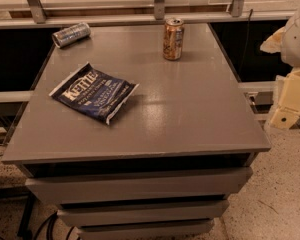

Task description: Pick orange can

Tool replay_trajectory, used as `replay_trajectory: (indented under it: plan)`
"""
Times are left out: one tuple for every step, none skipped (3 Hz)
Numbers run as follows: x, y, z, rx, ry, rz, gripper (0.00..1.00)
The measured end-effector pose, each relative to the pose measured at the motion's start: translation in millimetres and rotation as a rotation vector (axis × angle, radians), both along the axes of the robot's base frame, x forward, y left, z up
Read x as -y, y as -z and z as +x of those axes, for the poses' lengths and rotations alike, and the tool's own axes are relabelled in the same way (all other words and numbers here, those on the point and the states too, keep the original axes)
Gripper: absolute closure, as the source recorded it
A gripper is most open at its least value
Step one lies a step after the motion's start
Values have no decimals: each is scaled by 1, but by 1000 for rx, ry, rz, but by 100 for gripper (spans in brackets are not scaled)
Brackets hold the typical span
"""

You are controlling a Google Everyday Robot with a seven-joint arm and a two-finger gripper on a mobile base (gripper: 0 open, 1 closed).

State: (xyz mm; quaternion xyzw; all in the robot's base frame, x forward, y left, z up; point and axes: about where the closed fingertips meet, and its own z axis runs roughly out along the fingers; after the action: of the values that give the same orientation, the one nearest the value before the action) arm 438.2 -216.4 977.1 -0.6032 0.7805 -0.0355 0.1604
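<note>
One hand is all you have to work with. It shows as a pale cream, blocky shape at the right edge of the view, just off the table's right side and well apart from everything on top. Whether it is apart or together you cannot tell from here, but it carries nothing of the task. Moving outward, the table is a flat grey slab with a slight sheen, set over stacked drawer-like fronts. That hard, smooth top would probably let a light can slide if you nudge it. The orange can stands upright near the far edge, right of centre. It is a rigid copper-toned metal cylinder with pale label patches and a silver top. Standing alone, its round sides look open to a grasp from the side. The chip bag, dark blue crinkled foil, lies flat and askew at the left. The silver can lies on its side at the far left corner, well apart from your target.
</note>
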Motion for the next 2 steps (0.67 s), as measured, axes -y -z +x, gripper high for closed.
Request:
replay_trajectory:
  plan:
    - [0,0,0,0,0,0,0]
    - [2,-2,7,22,19,12,0]
